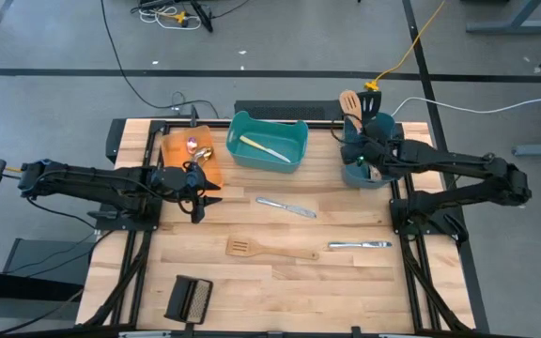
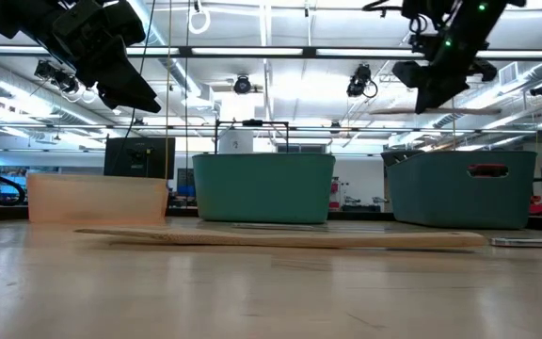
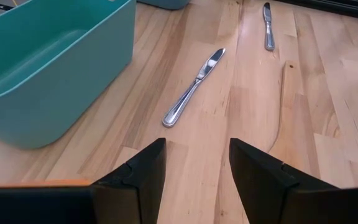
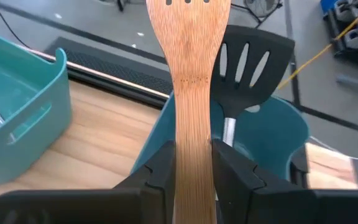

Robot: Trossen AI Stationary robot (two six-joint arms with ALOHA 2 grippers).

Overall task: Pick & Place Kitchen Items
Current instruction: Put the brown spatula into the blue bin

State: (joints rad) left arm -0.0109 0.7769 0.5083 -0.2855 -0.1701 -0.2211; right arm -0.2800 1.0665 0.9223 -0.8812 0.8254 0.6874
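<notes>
The right gripper (image 4: 194, 165) is hanging over the dark teal bin (image 1: 369, 174) at the far right of the surface (image 1: 280, 282), its fingers (image 4: 157, 171) pressing both sides of a wooden slotted spatula (image 4: 194, 87) that is standing upright, blade uppermost; the top of that blade is being cut off by the wrist view's edge, and its lower end is lying hidden behind the gripper. Just behind it a black slotted spatula (image 4: 253, 59) is standing in the same bin, only a short run of its steel handle showing. The left gripper (image 3: 194, 168) is hovering above the surface beside the orange bin (image 1: 172, 150), its fingers parted with nothing between them. 2 small spoons (image 1: 198, 148) are lying in that orange bin, too small to tell apart clearly from above. The lighter teal bin (image 1: 269, 141) in the middle is holding 1 pale utensil (image 1: 263, 148), hard to identify. On the open surface, 1 silver table knife (image 1: 285, 207) is lying near the centre, a second knife (image 1: 360, 245) is lying toward the right, and a second wooden slotted spatula (image 1: 270, 250) is lying flat in front of the centre knife, to the left of the other. A black ribbed block (image 1: 189, 299) is sitting at the front left. In the low view both grippers are showing only as dark shapes against the ceiling lights.
</notes>
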